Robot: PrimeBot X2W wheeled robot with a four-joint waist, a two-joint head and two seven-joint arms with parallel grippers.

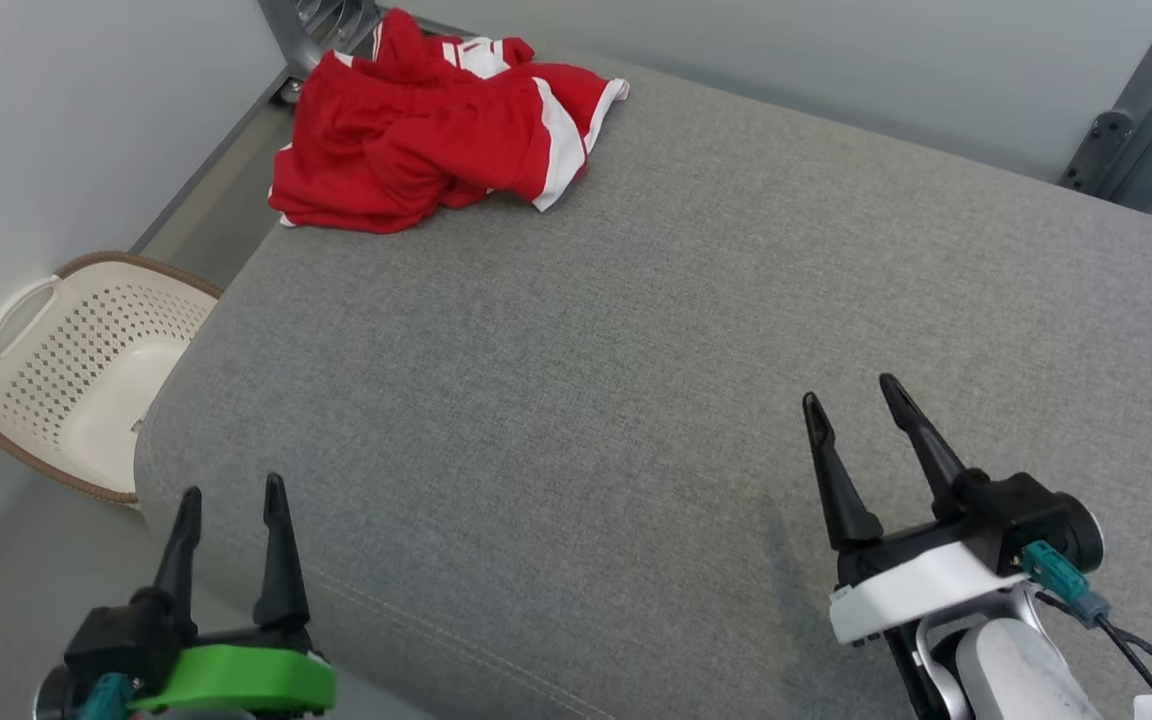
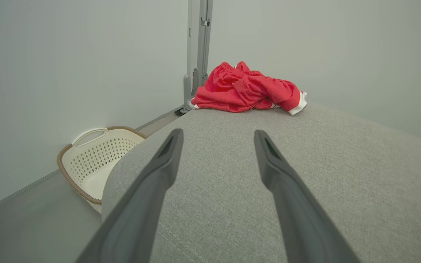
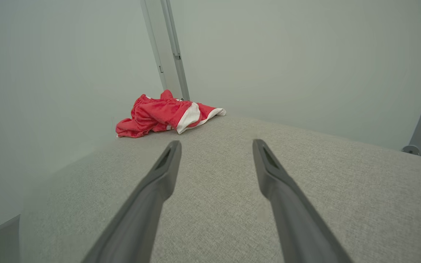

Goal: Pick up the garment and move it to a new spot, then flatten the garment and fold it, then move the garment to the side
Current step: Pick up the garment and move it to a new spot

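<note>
Far out to the left of the left hand, a cream laundry basket [image 1: 66, 350] is sitting on the floor by the wall, below the edge of the grey cushion [image 1: 576, 400]. It is probably just standing by and is playing no part in the step at hand.

The left hand [image 1: 233, 487] is hovering over the near left corner of the cushion. Its 2 dark fingers are spread wide, pointing forward and holding nothing. In its wrist view the fingers are framing the cloth ahead, so the arm is looking lined up for a straight reach.

The red shorts [image 1: 416, 140], trimmed in white, are lying in a crumpled heap well ahead of the left hand, and well ahead and to the left of the right hand. They are reaching the cushion's left edge, close to a metal post [image 1: 311, 35]. With folds bunching over each other like this, they are likely needing a lift and a carry toward the bare middle before flattening can begin. No part of the task is looking started.

The right hand [image 1: 850, 390] is hanging above the near right part of the cushion, its fingers equally wide and empty, angling slightly leftward toward the heap. Both arms are sitting low and drawn back, well apart from each other, in what I am judging to be a ready pose. The left hand is looking the better placed of the 2 to reach first.
</note>
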